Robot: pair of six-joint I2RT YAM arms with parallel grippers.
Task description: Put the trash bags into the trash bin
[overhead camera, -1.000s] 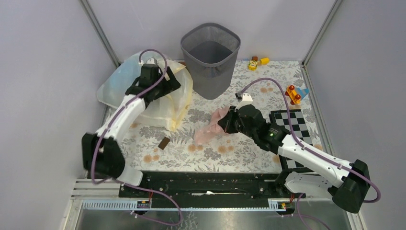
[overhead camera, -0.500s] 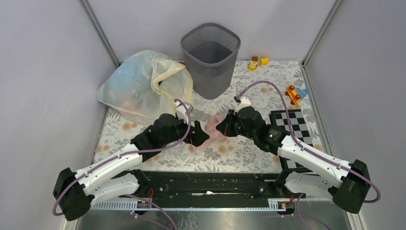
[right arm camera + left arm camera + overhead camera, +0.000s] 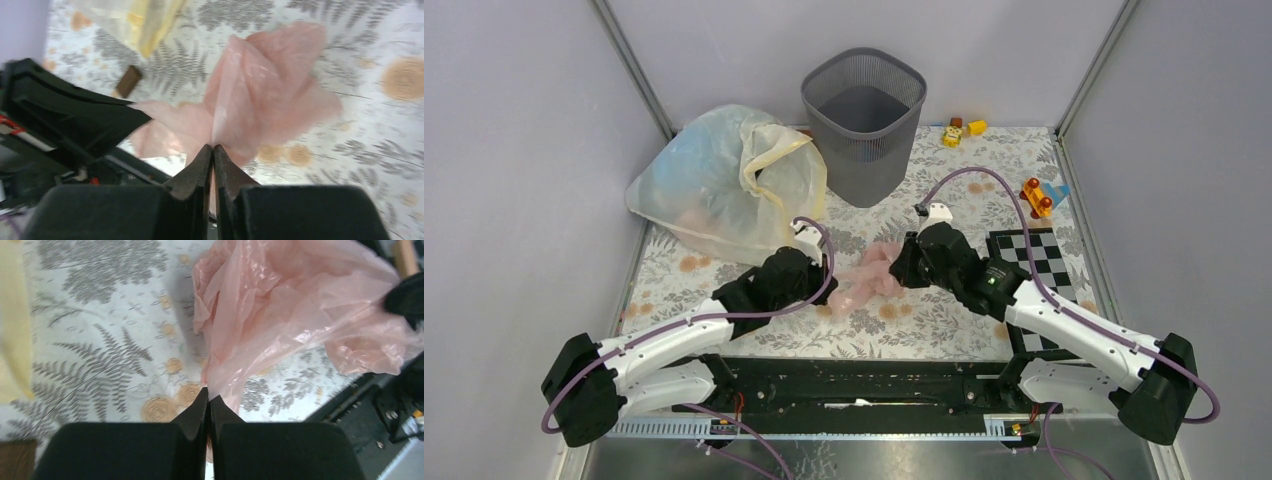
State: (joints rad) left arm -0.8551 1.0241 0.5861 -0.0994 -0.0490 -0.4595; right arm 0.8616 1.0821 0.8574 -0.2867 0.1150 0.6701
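Note:
The pale-pink crinkly trash bag (image 3: 869,275) lies bunched on the flowered cloth between my two grippers. My left gripper (image 3: 829,287) is shut on its left end; in the left wrist view the tips (image 3: 208,396) pinch a fold of the pink film (image 3: 280,305). My right gripper (image 3: 902,265) is shut on the right end, its tips (image 3: 214,148) nipping the bag (image 3: 265,100). The right wrist view also shows the left gripper's black fingers (image 3: 75,115). The dark grey mesh trash bin (image 3: 864,120) stands upright at the back middle, apart from both grippers.
A large cloudy whitish bag with a cream-yellow rim (image 3: 724,180) lies at the back left beside the bin. A checkerboard (image 3: 1034,260) sits under the right arm. Small toys (image 3: 959,130) (image 3: 1036,195) lie at the back right. A small brown block (image 3: 128,81) rests near the left arm.
My left arm has swung from the large whitish bag down to the pink bag and closed on its left end. The right gripper has kept its hold and hardly moved.

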